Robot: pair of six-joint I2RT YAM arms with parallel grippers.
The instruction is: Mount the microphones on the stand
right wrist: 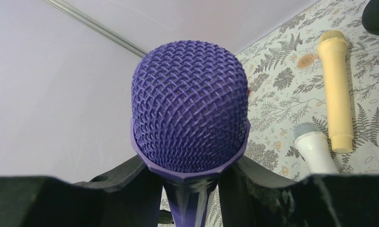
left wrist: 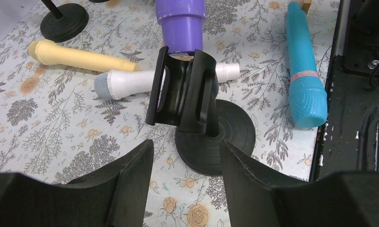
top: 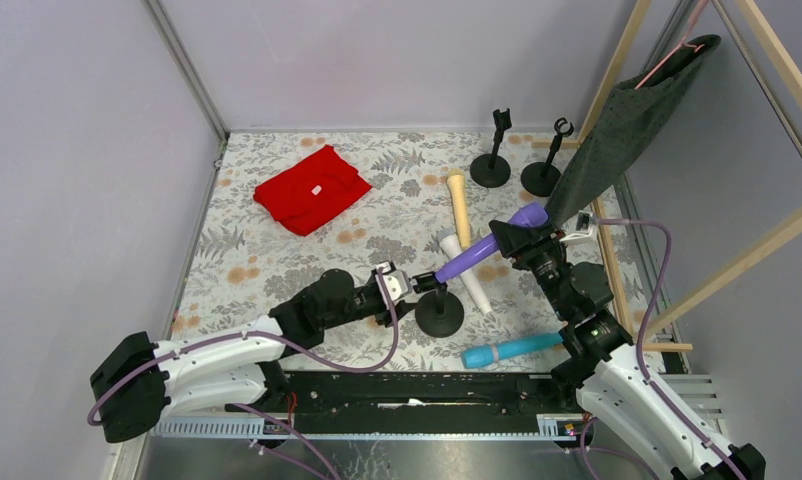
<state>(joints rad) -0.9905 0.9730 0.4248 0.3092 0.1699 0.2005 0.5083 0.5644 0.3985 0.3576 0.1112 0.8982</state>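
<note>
Right gripper clamps the purple microphone above the worktop. The left wrist view shows its handle tip at the clip of the stand, the left gripper behind with fingers apart.

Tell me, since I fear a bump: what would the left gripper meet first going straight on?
Probably the black microphone-stand clip, directly ahead of the left gripper; the depth is unclear.

overhead rear view, two wrist close-ups
</note>
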